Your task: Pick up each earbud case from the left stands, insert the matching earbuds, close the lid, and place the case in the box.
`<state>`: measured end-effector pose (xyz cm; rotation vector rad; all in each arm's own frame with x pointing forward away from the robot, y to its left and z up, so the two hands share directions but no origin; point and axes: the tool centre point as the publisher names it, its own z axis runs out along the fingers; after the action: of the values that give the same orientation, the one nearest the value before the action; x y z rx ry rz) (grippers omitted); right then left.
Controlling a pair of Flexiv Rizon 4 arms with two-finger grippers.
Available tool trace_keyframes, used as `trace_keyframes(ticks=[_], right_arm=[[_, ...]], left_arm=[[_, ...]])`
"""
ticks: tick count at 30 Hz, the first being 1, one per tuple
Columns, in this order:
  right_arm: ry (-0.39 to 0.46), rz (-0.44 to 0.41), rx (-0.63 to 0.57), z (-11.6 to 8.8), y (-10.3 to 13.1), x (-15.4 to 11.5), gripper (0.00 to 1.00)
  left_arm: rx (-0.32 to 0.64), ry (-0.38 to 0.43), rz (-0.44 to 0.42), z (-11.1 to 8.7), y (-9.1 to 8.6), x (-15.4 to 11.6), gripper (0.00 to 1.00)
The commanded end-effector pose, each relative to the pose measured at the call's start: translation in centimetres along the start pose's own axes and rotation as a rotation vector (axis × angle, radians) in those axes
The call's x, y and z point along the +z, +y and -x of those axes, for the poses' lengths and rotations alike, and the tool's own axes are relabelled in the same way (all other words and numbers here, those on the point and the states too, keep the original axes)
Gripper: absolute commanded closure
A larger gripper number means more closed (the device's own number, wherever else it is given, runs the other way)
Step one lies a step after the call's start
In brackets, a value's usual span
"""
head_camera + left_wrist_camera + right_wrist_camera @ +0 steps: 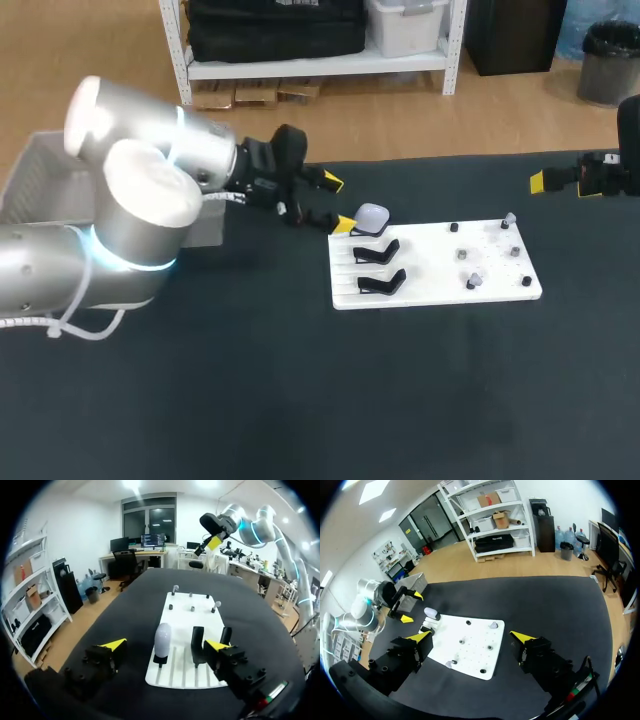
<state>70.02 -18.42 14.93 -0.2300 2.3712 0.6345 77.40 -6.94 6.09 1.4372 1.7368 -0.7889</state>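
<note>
just beside the earbud case, black stands face the wide-spread left gripper.

The left gripper is spread wider than the earbud case just ahead, leaving room on both flanks. Two black stands crowd one side of the case. The right gripper hangs well apart, beyond the white board.

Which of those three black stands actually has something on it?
The back stand, closest to the left pincer: a pale rounded case sits on it. The middle stand and front stand are bare.
</note>
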Motion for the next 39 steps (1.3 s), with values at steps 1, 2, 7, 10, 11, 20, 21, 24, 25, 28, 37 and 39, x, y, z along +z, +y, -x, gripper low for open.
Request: trace_keyframes(ticks=[1, 2, 7, 10, 11, 20, 21, 24, 25, 28, 37, 39], right_arm=[[0.001, 0.0, 0.0, 0.0, 0.0, 0.0, 0.0], [0.001, 0.0, 0.0, 0.0, 0.0, 0.0, 0.0], [0.001, 0.0, 0.0, 0.0, 0.0, 0.0, 0.0], [0.001, 0.0, 0.0, 0.0, 0.0, 0.0, 0.0], [0.001, 0.0, 0.0, 0.0, 0.0, 0.0, 0.0], [0.001, 0.0, 0.0, 0.0, 0.0, 0.0, 0.0], [0.001, 0.0, 0.0, 0.0, 0.0, 0.0, 0.0], [0.001, 0.0, 0.0, 0.0, 0.0, 0.0, 0.0], [0.001, 0.0, 0.0, 0.0, 0.0, 0.0, 0.0], [0.001, 0.0, 0.0, 0.0, 0.0, 0.0, 0.0], [0.001, 0.0, 0.0, 0.0, 0.0, 0.0, 0.0], [0.001, 0.0, 0.0, 0.0, 0.0, 0.0, 0.0]], left_arm=[[-0.004, -0.006, 0.017, 0.0, -0.3, 0.3, 0.0], [-0.004, -0.006, 0.017, 0.0, -0.3, 0.3, 0.0], [-0.004, -0.006, 0.017, 0.0, -0.3, 0.3, 0.0], [-0.004, -0.006, 0.017, 0.0, -0.3, 0.3, 0.0], [-0.004, -0.006, 0.017, 0.0, -0.3, 0.3, 0.0], [-0.004, -0.045, -0.013, -0.8, -0.1, 1.4, 0.0], [-0.004, -0.046, -0.013, -0.9, 0.0, 1.6, 0.0], [-0.005, -0.031, -0.002, -1.2, 0.0, 2.2, 0.0], [-0.009, -0.026, -0.003, -1.4, 0.1, 2.3, 0.0], [-0.009, -0.021, -0.003, -1.6, 0.1, 2.7, 0.0], [-0.012, -0.019, -0.015, -1.7, 0.4, 3.6, 0.14], [-0.015, -0.021, -0.022, -1.7, 0.5, 3.7, 0.25]])
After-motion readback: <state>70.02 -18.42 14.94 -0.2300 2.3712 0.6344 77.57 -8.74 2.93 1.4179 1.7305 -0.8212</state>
